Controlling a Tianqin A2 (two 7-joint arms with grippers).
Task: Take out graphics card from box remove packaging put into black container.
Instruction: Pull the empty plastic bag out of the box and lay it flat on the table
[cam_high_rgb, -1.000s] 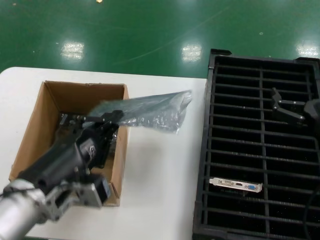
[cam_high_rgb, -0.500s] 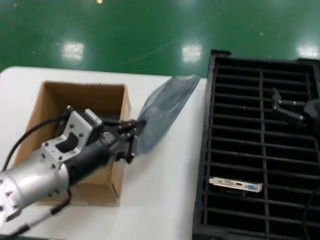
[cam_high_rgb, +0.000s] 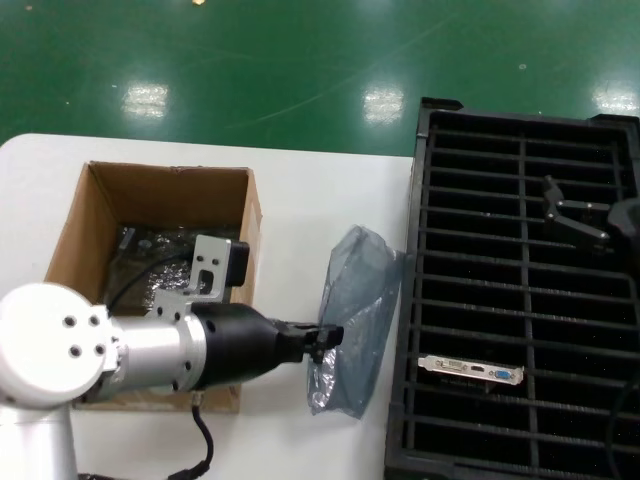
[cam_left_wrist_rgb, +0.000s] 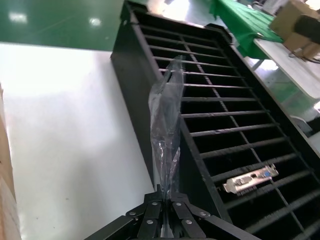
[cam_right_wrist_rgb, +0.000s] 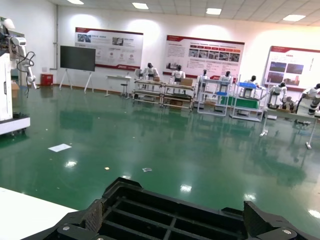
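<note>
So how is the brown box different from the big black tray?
The box is brown cardboard with plain walls; the black container is black plastic split into many narrow slots. The box is smaller, the black container bigger. The box holds crinkly bagged things; the black container holds one bare graphics card. Both sit open-topped on the white table.

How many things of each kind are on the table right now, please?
Cardboard box: 1
Anti-static bag, held by the left tool: 1
Black slotted container: 1
Graphics card standing in a container slot: 1
Total: 4
The right tool waits over the container.
</note>
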